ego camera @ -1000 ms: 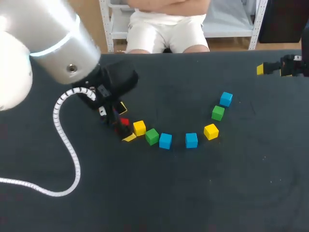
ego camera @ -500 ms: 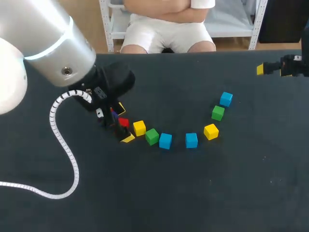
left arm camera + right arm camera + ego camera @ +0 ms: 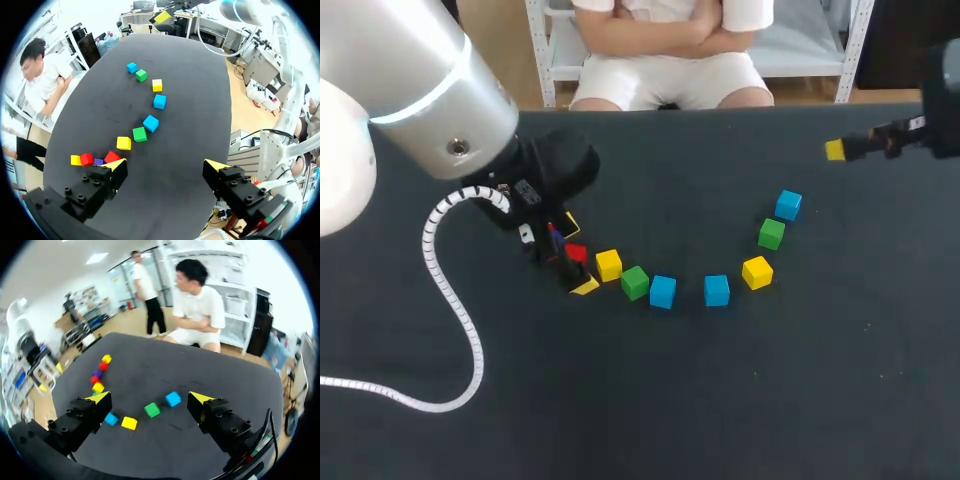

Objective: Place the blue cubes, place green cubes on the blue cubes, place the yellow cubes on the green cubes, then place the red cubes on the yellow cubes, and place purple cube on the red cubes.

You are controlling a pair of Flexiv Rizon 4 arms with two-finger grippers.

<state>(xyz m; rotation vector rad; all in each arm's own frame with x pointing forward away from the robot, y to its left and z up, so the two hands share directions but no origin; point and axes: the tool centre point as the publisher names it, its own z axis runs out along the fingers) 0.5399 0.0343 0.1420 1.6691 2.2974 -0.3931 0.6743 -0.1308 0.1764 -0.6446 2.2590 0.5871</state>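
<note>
A dark, matte table [image 3: 740, 410] (a few pale flecks on it) fills the head view.

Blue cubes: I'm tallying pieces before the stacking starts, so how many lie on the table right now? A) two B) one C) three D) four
C: the head view shows one blue cube beside a green cube, a second blue cube just right of the first, and a third blue cube at the arc's far end.
</note>
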